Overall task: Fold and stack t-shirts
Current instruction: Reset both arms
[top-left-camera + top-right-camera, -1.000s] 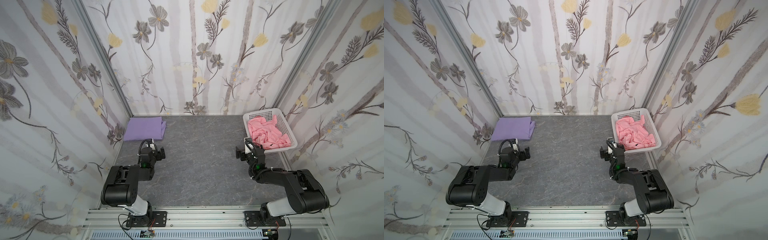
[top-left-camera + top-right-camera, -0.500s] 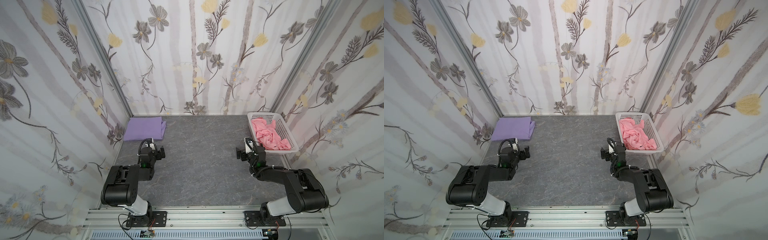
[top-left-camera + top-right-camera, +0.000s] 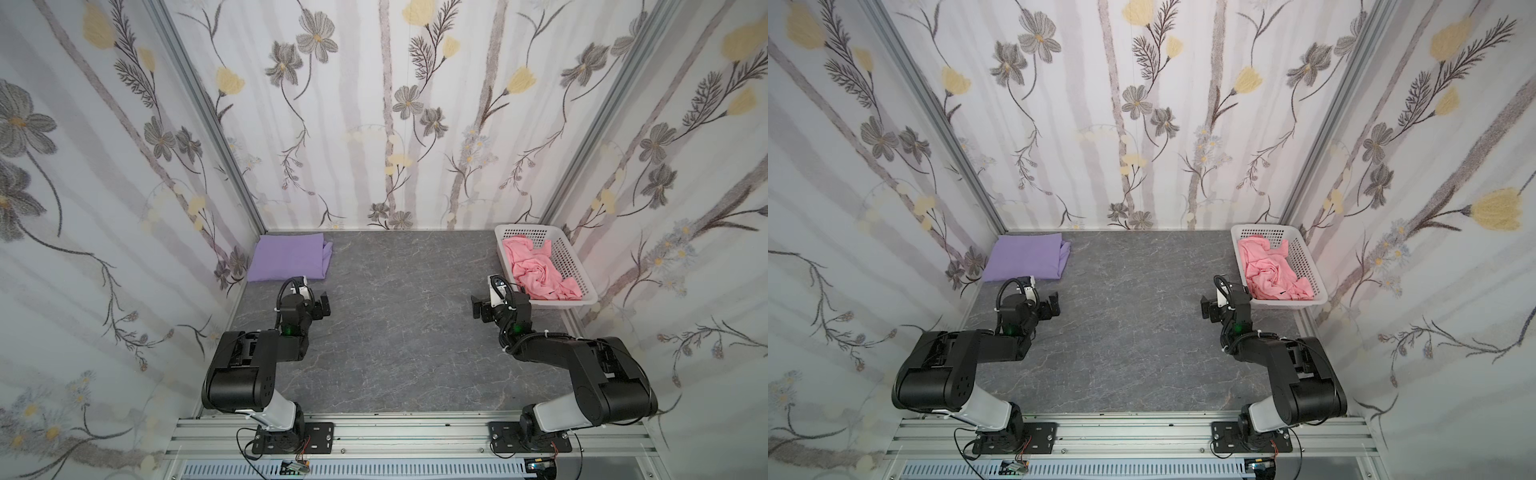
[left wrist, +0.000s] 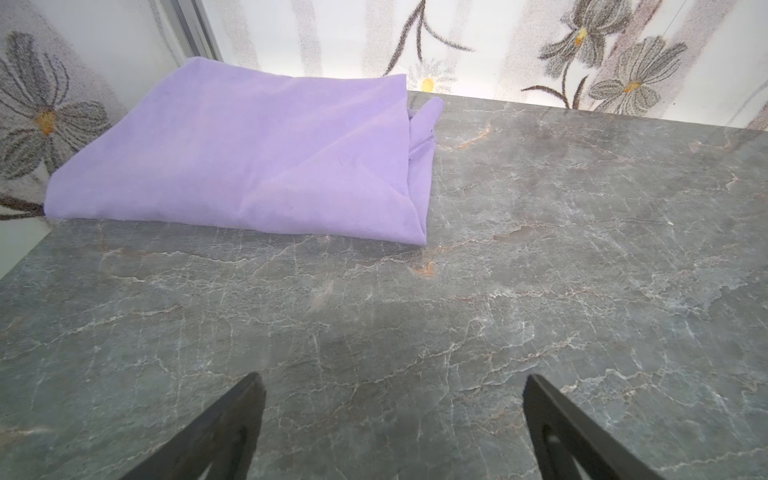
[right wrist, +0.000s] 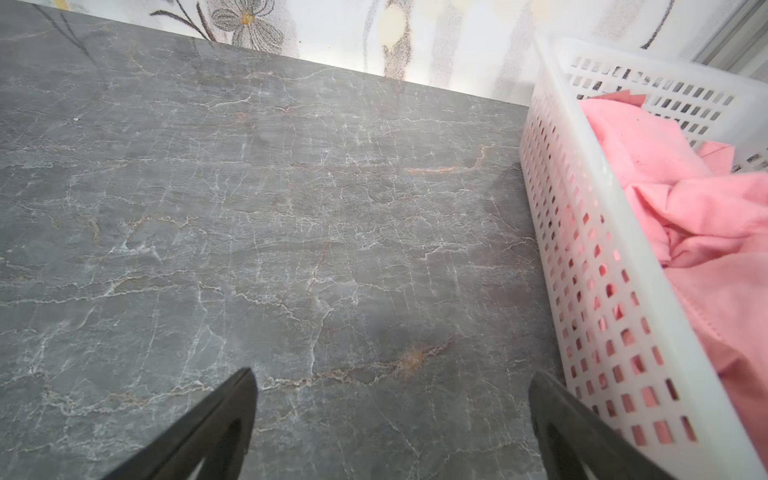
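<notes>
At eleven o'clock on the dark grey marble-patterned table (image 3: 407, 332), a lavender-purple cotton t-shirt (image 3: 289, 257), already folded into a flat rectangle in the back corner, one loose flap poking out on its three o'clock side. At two o'clock, inside a white perforated plastic basket (image 3: 561, 305), a crumpled salmon-pink cotton garment (image 3: 536, 272), not yet folded. Over at nine o'clock, the left hand (image 3: 309, 297), just short of the lavender shirt, fingers spread fully wide and holding nothing. At three o'clock, the right hand (image 3: 492, 297), just beside the basket's near corner, likewise wide apart and empty, only bare table between the fingertips in both wrist views. Pink cloth probably light, limp and clingy rather than slippery: no fear of breakage, but every chance of bunching or dragging over the rim. Best to pinch a raised ridge near the middle of the heap, lift clear of the basket wall, then regrip at shoulders or hem for spreading. Against a second ago: basket then skewed at another angle, pink cloth heaped differently; now lying along the three o'clock wall, much as half a second ago. Both arms and the lavender shirt unmoved.
</notes>
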Controlling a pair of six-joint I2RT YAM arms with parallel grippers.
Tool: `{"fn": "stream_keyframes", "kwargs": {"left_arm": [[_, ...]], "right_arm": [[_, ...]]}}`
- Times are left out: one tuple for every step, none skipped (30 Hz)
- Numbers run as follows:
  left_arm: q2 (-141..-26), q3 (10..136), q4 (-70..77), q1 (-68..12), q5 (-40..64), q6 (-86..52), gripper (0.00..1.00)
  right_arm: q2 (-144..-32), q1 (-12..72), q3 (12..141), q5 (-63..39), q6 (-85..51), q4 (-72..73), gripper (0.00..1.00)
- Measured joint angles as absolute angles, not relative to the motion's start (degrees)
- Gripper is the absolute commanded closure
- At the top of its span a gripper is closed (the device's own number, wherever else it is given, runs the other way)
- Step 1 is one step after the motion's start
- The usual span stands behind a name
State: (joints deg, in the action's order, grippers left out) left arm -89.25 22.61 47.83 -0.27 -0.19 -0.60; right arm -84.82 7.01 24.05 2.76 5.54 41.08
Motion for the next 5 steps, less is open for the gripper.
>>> {"fn": "stream_keyframes", "kwargs": {"left_arm": [[-89.25, 22.61, 47.83, -0.27, -0.19, -0.60, 0.00], [-89.25, 22.61, 47.83, -0.27, -0.19, -0.60, 0.00], [-89.25, 22.61, 47.83, -0.25, -0.19, -0.60, 0.00], [-89.25, 22.61, 47.83, -0.25, -0.19, -0.60, 0.00], [-89.25, 22.61, 47.83, -0.25, -0.19, -0.60, 0.00]], "right_arm": [[-84.82, 6.98, 24.12, 2.76, 5.54, 40.99, 0.00], [-84.90, 6.90, 24.23, 2.72, 5.52, 40.91, 0.00], [-85.01, 6.74, 24.36, 2.44, 5.52, 40.84, 0.00], [-85.03, 6.57, 24.43, 2.33, 5.52, 40.80, 0.00], [-85.03, 6.42, 24.47, 1.89, 5.50, 40.77, 0.00]]}}
